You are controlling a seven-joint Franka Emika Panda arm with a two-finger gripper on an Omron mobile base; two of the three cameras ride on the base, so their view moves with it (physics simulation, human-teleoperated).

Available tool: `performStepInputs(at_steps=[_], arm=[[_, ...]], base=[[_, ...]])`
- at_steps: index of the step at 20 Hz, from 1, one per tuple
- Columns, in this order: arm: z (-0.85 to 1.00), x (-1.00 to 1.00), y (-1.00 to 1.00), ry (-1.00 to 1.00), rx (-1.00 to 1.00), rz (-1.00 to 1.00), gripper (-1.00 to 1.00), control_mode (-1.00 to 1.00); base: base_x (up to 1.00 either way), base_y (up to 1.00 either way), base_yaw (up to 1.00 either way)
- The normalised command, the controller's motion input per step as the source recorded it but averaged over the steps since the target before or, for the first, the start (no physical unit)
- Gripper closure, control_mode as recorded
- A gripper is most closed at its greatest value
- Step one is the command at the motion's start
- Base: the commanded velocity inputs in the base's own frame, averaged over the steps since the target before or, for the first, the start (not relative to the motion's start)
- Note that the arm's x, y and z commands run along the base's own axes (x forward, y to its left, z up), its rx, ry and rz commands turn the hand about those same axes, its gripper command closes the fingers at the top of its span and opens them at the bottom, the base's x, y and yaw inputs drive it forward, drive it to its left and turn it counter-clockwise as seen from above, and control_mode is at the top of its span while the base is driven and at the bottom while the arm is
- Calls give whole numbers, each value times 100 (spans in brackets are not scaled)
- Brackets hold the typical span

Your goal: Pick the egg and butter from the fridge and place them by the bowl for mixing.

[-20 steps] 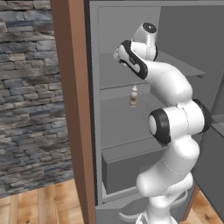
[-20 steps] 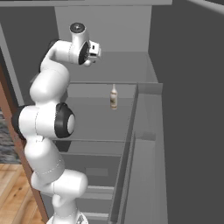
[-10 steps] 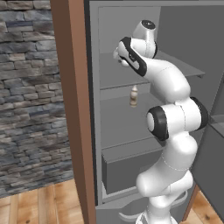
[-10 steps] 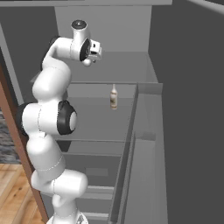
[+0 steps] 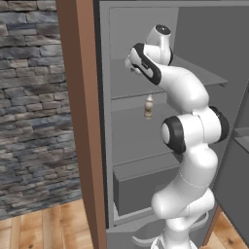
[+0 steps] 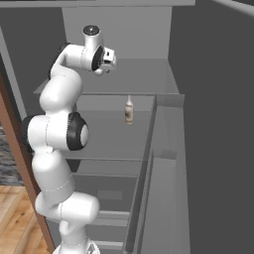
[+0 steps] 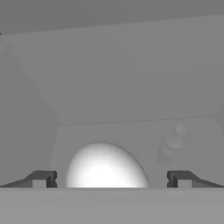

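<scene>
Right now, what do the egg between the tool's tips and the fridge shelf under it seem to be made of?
The egg looks like smooth, matte-to-satin white shell: rounded, with a soft bright highlight and no texture. The fridge shelf looks like see-through grey-tinted glass or clear plastic, with the bottle below showing faintly through it; the rendering leaves which one open.

Flat, even rendered light leaves the grey fridge interior dim and nearly shadowless, while the egg glows with a soft bright highlight in the hand view, and all pictures look slightly soft and low-resolution.
</scene>
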Motion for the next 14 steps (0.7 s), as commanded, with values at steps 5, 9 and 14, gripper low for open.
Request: performStepInputs(at_steps=[5, 9, 14], arm=[[-5, 3, 0, 2, 0, -1, -100, -100], [-6, 6, 1, 0, 0, 0, 100, -100], [-6, 14, 6, 0, 0, 0, 100, -100]], base=[[0, 0, 0], [0, 0, 0], [0, 0, 0]])
